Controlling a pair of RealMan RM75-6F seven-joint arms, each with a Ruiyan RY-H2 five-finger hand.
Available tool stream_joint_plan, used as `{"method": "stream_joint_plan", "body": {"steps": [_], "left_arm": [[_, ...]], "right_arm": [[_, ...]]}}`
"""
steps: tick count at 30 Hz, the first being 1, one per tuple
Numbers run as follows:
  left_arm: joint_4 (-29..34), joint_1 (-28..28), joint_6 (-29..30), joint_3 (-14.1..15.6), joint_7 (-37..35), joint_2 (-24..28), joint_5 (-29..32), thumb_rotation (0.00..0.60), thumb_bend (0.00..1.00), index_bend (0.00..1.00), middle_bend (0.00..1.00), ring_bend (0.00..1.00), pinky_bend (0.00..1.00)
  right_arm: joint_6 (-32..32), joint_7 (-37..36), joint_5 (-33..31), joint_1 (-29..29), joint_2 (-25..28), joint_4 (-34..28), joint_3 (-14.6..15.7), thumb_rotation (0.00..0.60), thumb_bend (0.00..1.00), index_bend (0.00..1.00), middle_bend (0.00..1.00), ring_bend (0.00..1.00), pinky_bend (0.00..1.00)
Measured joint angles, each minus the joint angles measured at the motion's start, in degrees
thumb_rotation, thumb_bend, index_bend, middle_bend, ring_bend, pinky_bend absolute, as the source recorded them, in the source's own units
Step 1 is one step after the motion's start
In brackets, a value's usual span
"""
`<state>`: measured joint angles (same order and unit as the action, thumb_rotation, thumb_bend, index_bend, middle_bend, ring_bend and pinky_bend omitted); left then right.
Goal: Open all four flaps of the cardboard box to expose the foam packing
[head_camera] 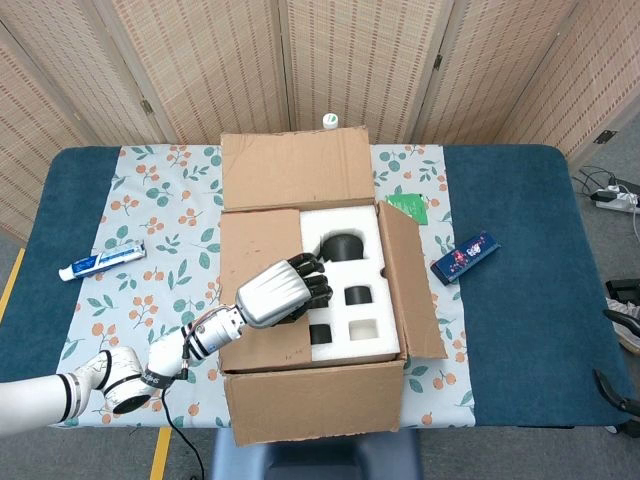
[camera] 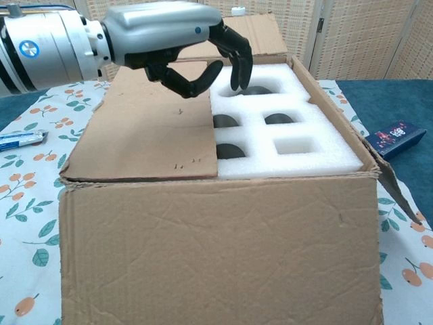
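Observation:
The cardboard box (head_camera: 315, 400) stands mid-table with its back flap (head_camera: 295, 170), right flap (head_camera: 412, 280) and front flap folded outward. Its left flap (head_camera: 255, 265) (camera: 152, 125) still lies flat over the left half. White foam packing (head_camera: 350, 290) (camera: 291, 128) with dark round items shows in the right half. My left hand (head_camera: 285, 292) (camera: 179, 44) hovers over the left flap's free edge, fingers curled downward and apart above the foam, holding nothing. My right hand (head_camera: 622, 360) shows only as spread fingers at the far right edge of the head view.
A toothpaste tube (head_camera: 102, 261) (camera: 17, 140) lies left of the box. A blue packet (head_camera: 465, 254) (camera: 394, 137) and a green packet (head_camera: 410, 207) lie to its right. A white bottle top (head_camera: 330, 122) stands behind the box. Folding screens close off the back.

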<state>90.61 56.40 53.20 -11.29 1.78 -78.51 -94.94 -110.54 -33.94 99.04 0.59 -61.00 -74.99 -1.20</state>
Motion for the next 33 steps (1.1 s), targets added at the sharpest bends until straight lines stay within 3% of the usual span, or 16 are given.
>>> {"method": "stream_joint_plan", "body": {"steps": [18, 33], "left_arm": [[-6.7, 3.8, -2.4, 2.1, 0.0, -4.4, 0.6, 0.6, 0.82, 0.4, 0.43, 0.28, 0.21], [-7.6, 3.6, -1.7, 3.0, 2.2, -3.6, 2.6, 0.6, 0.82, 0.39, 0.43, 0.28, 0.2]], "right_arm": [[1.6, -2.6, -1.2, 0.9, -0.1, 1.9, 0.0, 0.285, 0.43, 0.2, 0.02, 0.09, 0.08], [2.8, -2.5, -0.9, 0.5, 0.1, 1.3, -0.1, 0.283, 0.43, 0.2, 0.02, 0.09, 0.08]]}}
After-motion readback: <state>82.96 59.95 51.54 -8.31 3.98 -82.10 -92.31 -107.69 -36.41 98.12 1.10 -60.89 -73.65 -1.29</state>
